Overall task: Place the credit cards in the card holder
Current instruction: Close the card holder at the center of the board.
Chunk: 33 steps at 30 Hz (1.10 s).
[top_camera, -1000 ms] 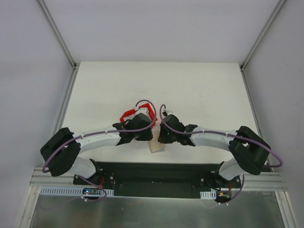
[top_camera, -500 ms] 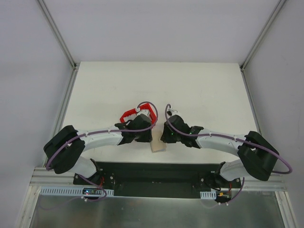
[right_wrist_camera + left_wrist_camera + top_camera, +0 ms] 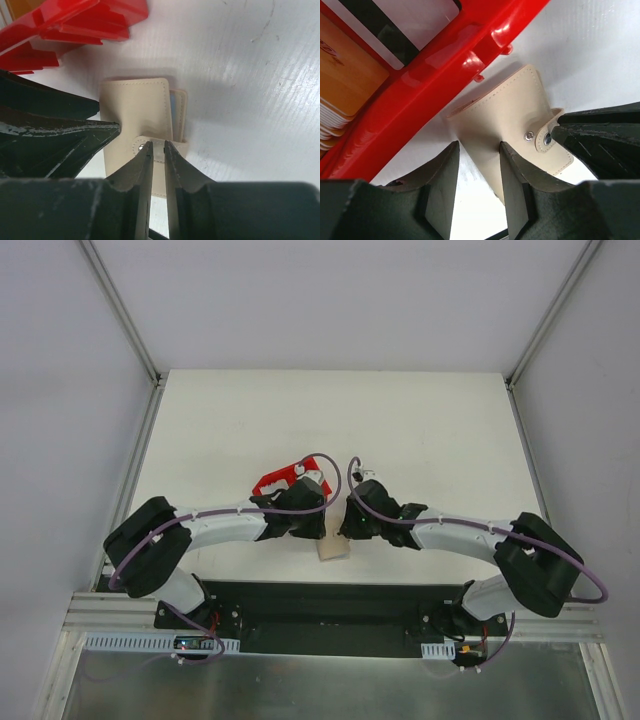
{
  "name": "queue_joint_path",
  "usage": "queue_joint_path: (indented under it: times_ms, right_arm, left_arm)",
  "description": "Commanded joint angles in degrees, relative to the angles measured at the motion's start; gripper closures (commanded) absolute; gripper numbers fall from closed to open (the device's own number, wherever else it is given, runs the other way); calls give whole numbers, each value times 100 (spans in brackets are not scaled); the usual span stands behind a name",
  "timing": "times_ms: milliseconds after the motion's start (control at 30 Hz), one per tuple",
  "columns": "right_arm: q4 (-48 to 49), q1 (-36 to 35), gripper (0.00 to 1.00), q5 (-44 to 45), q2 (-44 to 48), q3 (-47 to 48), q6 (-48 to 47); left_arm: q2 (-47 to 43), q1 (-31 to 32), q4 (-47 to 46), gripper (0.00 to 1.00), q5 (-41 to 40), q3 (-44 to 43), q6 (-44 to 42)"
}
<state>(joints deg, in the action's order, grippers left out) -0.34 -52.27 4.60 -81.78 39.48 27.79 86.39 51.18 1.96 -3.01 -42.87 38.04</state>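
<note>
The card holder (image 3: 502,112) lies flat on the white table (image 3: 400,430) near its front edge, just beside the red bin (image 3: 445,60) and not touching it, its snap strap folded over the cover. A sliver of pale blue lining shows at one side. The right gripper (image 3: 156,150) has its jaws drawn to a narrow slit on the strap's tab, right at the stud, pressing on it. The left gripper (image 3: 479,155) hangs over the holder's other end with its jaws apart – nothing clamped between them, and contact cannot be judged. The credit cards (image 3: 405,30) sit in the bin, the top one white with a black stripe.
</note>
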Motion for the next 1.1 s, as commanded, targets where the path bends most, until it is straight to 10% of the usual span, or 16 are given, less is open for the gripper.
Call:
queue_joint_path:
  times_ms: [0, 1067]
  right_arm:
    - [271, 42, 83, -231, -128, 130, -116]
    - [60, -99, 87, -21, -462, 358, -90]
  left_arm:
    - [159, 41, -2, 64, 134, -99, -139]
    - [133, 138, -46, 66, 98, -2, -34]
